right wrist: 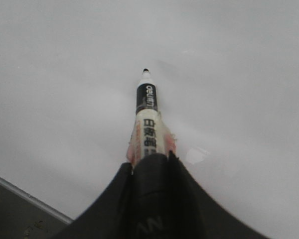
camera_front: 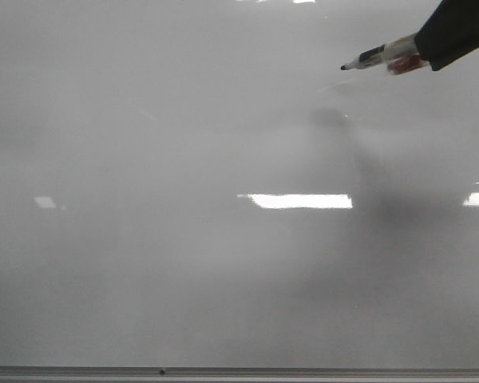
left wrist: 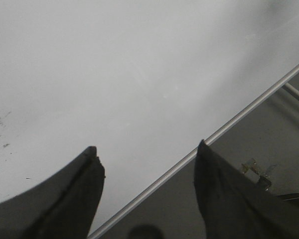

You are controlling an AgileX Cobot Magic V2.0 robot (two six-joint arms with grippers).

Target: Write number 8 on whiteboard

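The whiteboard (camera_front: 184, 263) is a large glossy grey-white board that fills the front view; no number 8 shows on it in any view. My right gripper (camera_front: 431, 49) comes in from the upper right and is shut on a white marker (camera_front: 381, 56) with a black band and black tip pointing left, held above the board. In the right wrist view the marker (right wrist: 148, 124) sticks out from my shut gripper (right wrist: 152, 158), its tip clear of the board (right wrist: 65, 74). My left gripper (left wrist: 148, 152) is open and empty over the board's edge.
A thin grey metal frame strip (camera_front: 239, 372) runs along the board's near edge; it also crosses the left wrist view (left wrist: 229, 127), with dark floor and a bracket (left wrist: 256, 169) beyond. Bright light reflections (camera_front: 299, 201) lie on the board. Faint smudges (left wrist: 0, 122) mark the board.
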